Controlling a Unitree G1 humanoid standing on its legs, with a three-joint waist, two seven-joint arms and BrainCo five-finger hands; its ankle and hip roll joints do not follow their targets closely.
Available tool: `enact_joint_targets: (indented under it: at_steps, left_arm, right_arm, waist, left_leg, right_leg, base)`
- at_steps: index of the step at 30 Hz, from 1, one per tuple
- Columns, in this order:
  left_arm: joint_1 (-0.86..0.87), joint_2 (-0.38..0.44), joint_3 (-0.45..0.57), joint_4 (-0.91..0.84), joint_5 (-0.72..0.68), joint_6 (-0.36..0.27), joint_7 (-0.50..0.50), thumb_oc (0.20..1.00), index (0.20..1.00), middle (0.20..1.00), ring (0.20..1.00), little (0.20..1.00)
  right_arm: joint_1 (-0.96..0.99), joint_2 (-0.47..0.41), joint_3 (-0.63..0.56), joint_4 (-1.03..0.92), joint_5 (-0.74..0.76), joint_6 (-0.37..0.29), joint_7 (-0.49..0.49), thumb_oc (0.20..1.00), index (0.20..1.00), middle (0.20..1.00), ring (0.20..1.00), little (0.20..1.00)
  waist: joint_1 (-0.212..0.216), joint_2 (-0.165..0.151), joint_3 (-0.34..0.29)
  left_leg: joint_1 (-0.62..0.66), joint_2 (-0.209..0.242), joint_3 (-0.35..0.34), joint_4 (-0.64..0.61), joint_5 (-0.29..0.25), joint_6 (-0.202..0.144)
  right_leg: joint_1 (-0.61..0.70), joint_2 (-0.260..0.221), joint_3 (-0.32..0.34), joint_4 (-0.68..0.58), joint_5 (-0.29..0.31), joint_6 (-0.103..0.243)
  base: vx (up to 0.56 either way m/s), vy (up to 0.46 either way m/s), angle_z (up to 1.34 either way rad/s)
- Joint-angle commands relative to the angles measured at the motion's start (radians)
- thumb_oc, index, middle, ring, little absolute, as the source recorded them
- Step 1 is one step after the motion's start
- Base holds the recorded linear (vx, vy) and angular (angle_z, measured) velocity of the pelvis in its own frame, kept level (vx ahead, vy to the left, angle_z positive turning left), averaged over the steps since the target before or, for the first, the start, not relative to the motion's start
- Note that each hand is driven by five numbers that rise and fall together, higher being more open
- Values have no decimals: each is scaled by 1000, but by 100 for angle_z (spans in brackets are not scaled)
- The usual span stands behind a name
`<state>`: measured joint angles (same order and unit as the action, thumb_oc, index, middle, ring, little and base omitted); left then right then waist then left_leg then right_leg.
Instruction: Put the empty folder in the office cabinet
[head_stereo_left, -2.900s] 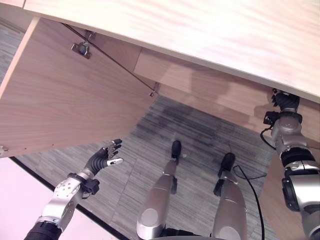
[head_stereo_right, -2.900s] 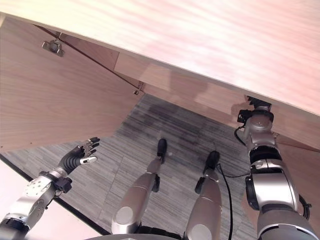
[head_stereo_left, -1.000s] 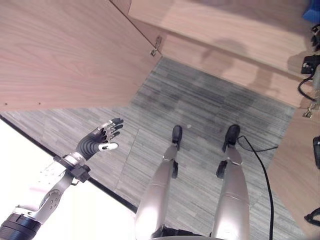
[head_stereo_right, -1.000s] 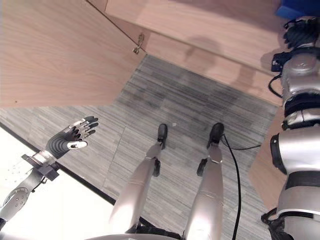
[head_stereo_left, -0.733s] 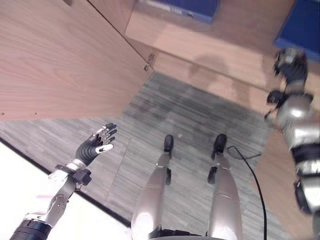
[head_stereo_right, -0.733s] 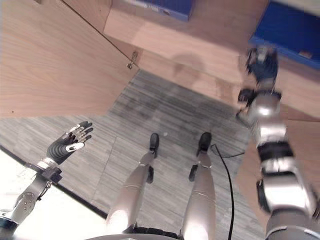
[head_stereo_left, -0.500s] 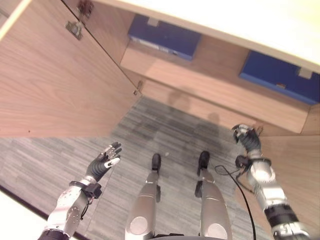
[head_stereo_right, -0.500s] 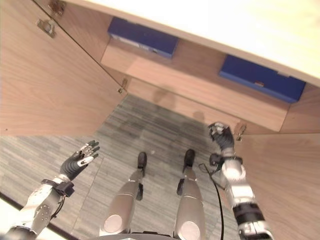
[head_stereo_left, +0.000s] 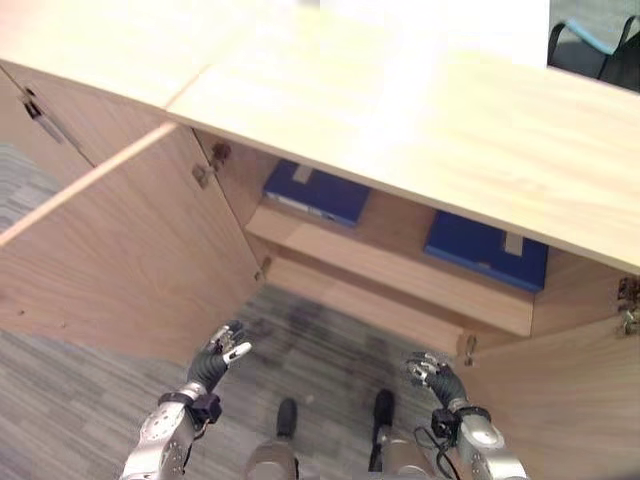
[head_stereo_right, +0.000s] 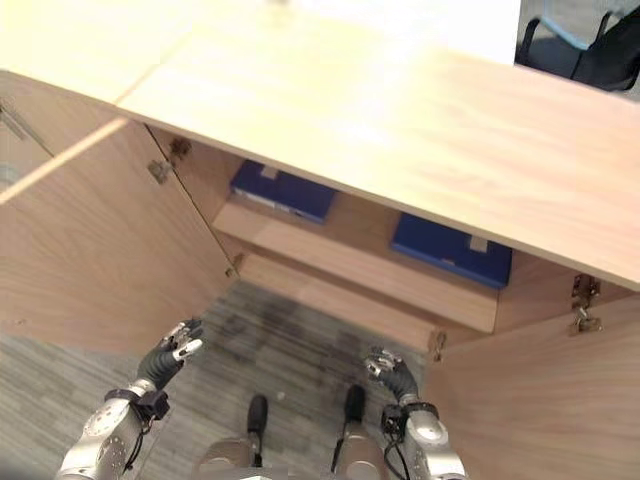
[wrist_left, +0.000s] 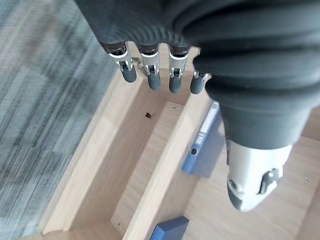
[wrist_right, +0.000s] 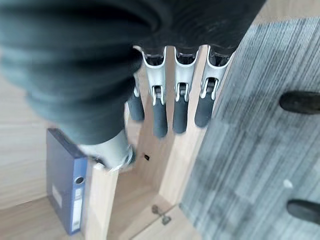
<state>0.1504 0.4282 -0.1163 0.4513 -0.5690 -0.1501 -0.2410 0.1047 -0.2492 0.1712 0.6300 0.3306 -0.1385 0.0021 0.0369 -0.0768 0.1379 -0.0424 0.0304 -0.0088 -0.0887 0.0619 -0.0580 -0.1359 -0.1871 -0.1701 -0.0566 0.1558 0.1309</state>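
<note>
Two blue folders lie flat on the middle shelf of the wooden office cabinet (head_stereo_left: 400, 110): one at the left (head_stereo_left: 315, 190), one at the right (head_stereo_left: 487, 248). Which of them is the empty one I cannot tell. My left hand (head_stereo_left: 222, 352) hangs low in front of the left door, fingers straight, holding nothing. My right hand (head_stereo_left: 430, 372) hangs low in front of the right side, also open and bare. In the right wrist view a blue folder (wrist_right: 65, 182) lies on the shelf past the straight fingers (wrist_right: 180, 107). The left wrist view shows a folder's spine (wrist_left: 200, 137) beyond its fingers (wrist_left: 152, 75).
Both cabinet doors stand open: the left door (head_stereo_left: 130, 260) swings out towards me, the right door (head_stereo_left: 565, 400) stands at the lower right. Grey carpet (head_stereo_left: 80, 400) lies in front. A dark chair (head_stereo_left: 595, 45) stands behind the cabinet at the far right.
The camera has swung up and now takes in the whole cabinet. My right hand has moved away from the right folder on the shelf and up a little. The left hand stays open.
</note>
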Motion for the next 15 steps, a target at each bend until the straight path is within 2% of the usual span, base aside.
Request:
enact_joint_targets:
  at_steps: [1, 3, 4, 5, 6, 7, 8, 10, 12, 13, 14, 15]
  left_arm:
    - [-34, 18, 34, -15, 64, -53, 36, 1000, 1000, 1000, 1000, 1000]
    - [-25, 16, 42, -16, 97, -62, 61, 1000, 1000, 1000, 1000, 1000]
    - [-25, 16, 42, -16, 97, -62, 61, 1000, 1000, 1000, 1000, 1000]
    - [-52, -15, 29, 32, 111, -58, 91, 1000, 1000, 1000, 1000, 1000]
    - [-53, -16, 29, 32, 111, -58, 91, 1000, 1000, 1000, 1000, 1000]
    - [-62, -25, 24, 44, 106, -58, 96, 1000, 1000, 1000, 1000, 1000]
    - [-72, -29, 19, 52, 104, -58, 105, 1000, 1000, 1000, 1000, 1000]
    - [-64, -32, 19, 56, 133, -62, 109, 1000, 1000, 1000, 1000, 1000]
    - [-64, -43, 22, 71, 132, -58, 123, 1000, 1000, 1000, 1000, 1000]
    - [-66, -46, 27, 69, 128, -62, 127, 1000, 1000, 1000, 1000, 1000]
    - [-66, -62, 29, 73, 121, -62, 128, 1000, 1000, 1000, 1000, 1000]
    - [-65, -62, 29, 73, 121, -62, 128, 1000, 1000, 1000, 1000, 1000]
  right_arm:
    - [-41, -4, -15, -65, -24, -7, 8, 1000, 1000, 1000, 1000, 1000]
    - [-32, 3, -15, -68, -32, -5, 9, 1000, 1000, 1000, 1000, 1000]
    - [-32, 3, -15, -68, -32, -5, 9, 1000, 1000, 1000, 1000, 1000]
    - [-17, 7, -27, -57, -22, -8, -3, 1000, 1000, 1000, 1000, 1000]
    - [-18, 6, -27, -56, -22, -8, -3, 1000, 1000, 1000, 1000, 1000]
    - [-11, 4, -31, -52, -9, -9, -4, 1000, 1000, 1000, 1000, 1000]
    - [-14, -2, -29, -50, 6, -11, -6, 1000, 1000, 1000, 1000, 1000]
    - [0, -1, -25, -58, -3, -11, -4, 1000, 1000, 1000, 1000, 1000]
    - [3, -11, -8, -59, -27, -4, 3, 1000, 1000, 1000, 1000, 1000]
    - [0, -17, -5, -62, -32, -3, 4, 1000, 1000, 1000, 1000, 1000]
    - [6, -25, -5, -77, -34, -9, 4, 1000, 1000, 1000, 1000, 1000]
    - [7, -25, -5, -77, -34, -9, 4, 1000, 1000, 1000, 1000, 1000]
  waist:
    - [23, 9, 40]
    - [16, 16, 39]
    - [16, 16, 39]
    - [-9, 36, 23]
    - [-10, 36, 21]
    - [-20, 41, 18]
    - [-20, 42, 10]
    - [-13, 35, -7]
    - [-6, 38, -24]
    - [0, 40, -32]
    - [13, 42, -42]
    - [9, 43, -41]
  left_leg:
    - [17, 36, -36, 25, -74, -5]
    - [44, 41, -58, 24, -73, 7]
    - [44, 41, -57, 24, -73, 7]
    - [53, 34, -150, 25, -65, 15]
    - [49, 33, -151, 25, -62, 15]
    - [47, 26, -182, 28, -59, 15]
    - [33, 15, -204, 31, -52, 12]
    - [43, 1, -230, 26, -56, 6]
    - [42, 13, -250, 18, -43, -14]
    - [40, 19, -256, 14, -38, -25]
    - [32, 28, -286, 12, -24, -44]
    - [33, 28, -290, 12, -25, -44]
  right_leg:
    - [-7, -65, -33, 202, -48, 115]
    - [-19, -41, 18, 303, -23, 131]
    - [-19, -41, 19, 303, -23, 131]
    - [-10, 58, 200, 323, -111, 128]
    - [-11, 57, 199, 319, -107, 128]
    - [4, 89, 269, 302, -159, 113]
    - [16, 110, 317, 261, -185, 91]
    - [72, 90, 290, 186, -206, 62]
    - [96, 101, 291, 161, -213, 56]
    - [109, 98, 280, 141, -209, 54]
    - [147, 93, 243, 103, -220, 44]
    - [151, 93, 238, 100, -220, 43]
  base:
    - [49, 60, 10]
    - [40, 10, 2]
    - [169, 7, 22]
    - [147, 12, 37]
    - [198, 13, 109]
    - [87, 10, 147]
    - [104, -8, 151]
    - [121, -118, 92]
    - [81, -174, 96]
    - [-16, -189, 95]
    - [-18, -160, 70]
    - [-165, -262, 80]
